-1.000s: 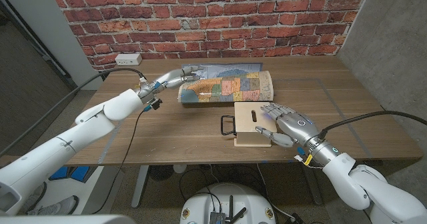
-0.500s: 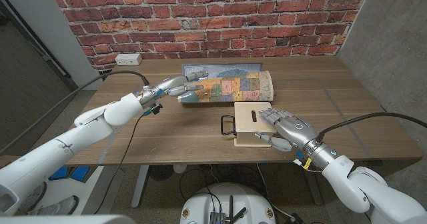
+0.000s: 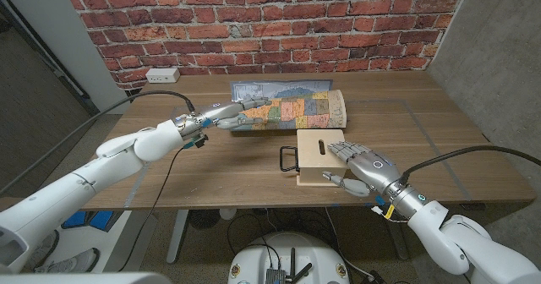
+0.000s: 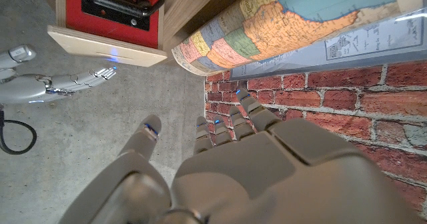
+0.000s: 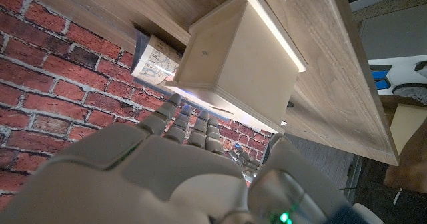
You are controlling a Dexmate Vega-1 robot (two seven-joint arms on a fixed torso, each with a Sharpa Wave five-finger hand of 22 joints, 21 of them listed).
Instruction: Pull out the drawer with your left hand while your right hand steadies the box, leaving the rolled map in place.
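Head view has the small wooden box sitting right of centre in the frame, near the front edge of the wooden table. Its black drawer handle sticks out on the box's left side, and the drawer looks pushed in. The right hand comes in from the lower right and rests on the box's right end, fingers spread loosely over the top and thumb down at the near side.

Just above the box in the frame lies the rolled map, a colourful tube stretched across the middle of the table, a little apart from the box. The left hand reaches in from the left, fingers stretched out fairly straight and close together, tips at the map's left end; can't tell if they actually touch it. It holds nothing.

Left wrist view shows the drawer's red front with the handle. Up by the brick wall there's a white power outlet.
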